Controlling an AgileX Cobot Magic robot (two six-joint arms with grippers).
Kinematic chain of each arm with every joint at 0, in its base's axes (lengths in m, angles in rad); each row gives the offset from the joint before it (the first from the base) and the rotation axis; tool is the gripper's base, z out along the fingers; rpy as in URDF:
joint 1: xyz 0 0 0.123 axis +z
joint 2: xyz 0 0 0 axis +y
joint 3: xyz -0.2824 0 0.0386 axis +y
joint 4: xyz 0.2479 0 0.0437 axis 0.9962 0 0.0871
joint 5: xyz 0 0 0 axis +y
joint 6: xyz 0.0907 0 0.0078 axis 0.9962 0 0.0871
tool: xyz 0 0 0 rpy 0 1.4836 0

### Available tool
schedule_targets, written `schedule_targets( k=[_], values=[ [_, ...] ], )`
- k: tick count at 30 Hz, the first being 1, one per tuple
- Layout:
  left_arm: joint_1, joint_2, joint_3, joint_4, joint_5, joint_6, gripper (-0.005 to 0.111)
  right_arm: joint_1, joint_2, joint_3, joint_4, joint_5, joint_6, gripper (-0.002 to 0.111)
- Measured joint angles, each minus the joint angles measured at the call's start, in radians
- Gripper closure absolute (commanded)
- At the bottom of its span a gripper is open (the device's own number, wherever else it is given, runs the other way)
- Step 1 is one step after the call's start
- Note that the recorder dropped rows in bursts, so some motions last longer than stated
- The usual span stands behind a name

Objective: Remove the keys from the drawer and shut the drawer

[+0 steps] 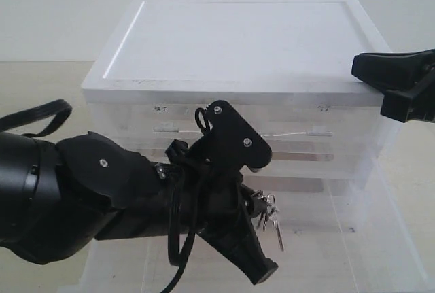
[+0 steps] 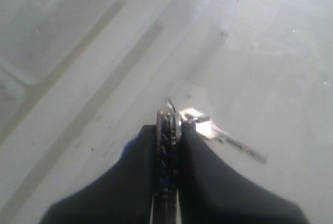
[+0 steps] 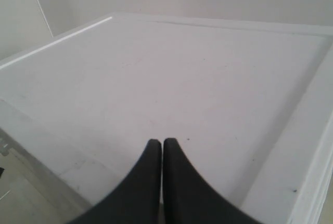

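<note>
My left gripper (image 1: 253, 206) is shut on the keys (image 1: 269, 213), a silver bunch dangling over the pulled-out bottom drawer (image 1: 380, 252). In the left wrist view the key ring (image 2: 168, 122) is pinched between the black fingers (image 2: 200, 154), a loose key (image 2: 235, 143) hangs off to one side, and a bit of the blue tag (image 2: 129, 147) shows beside a finger. My right gripper (image 1: 360, 69) is shut and empty over the right edge of the white cabinet top (image 1: 231, 35); its closed fingertips (image 3: 153, 148) point across that top (image 3: 208, 78).
The translucent cabinet (image 1: 340, 136) has upper drawers with small labels (image 1: 161, 109) and handles (image 1: 318, 131). The left arm's black body (image 1: 75, 191) and cable (image 1: 41, 116) fill the lower left. Beige table (image 1: 41, 82) lies on both sides of the cabinet.
</note>
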Motion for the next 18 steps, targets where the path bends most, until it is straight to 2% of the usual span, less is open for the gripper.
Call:
schedule_targets(
  k=[12,16,18],
  values=[
    [0.000,-0.257,0.009,0.000,0.019,0.057,0.102,0.000,0.000,0.000,0.000,0.000,0.000,0.109],
    [0.000,-0.385,0.076,0.000,0.027,0.069,0.102,0.000,0.000,0.000,0.000,0.000,0.000,0.109],
    [0.000,-0.507,0.148,-0.029,-0.044,0.071,0.102,0.000,0.000,0.000,0.000,0.000,0.000,0.109]
  ],
)
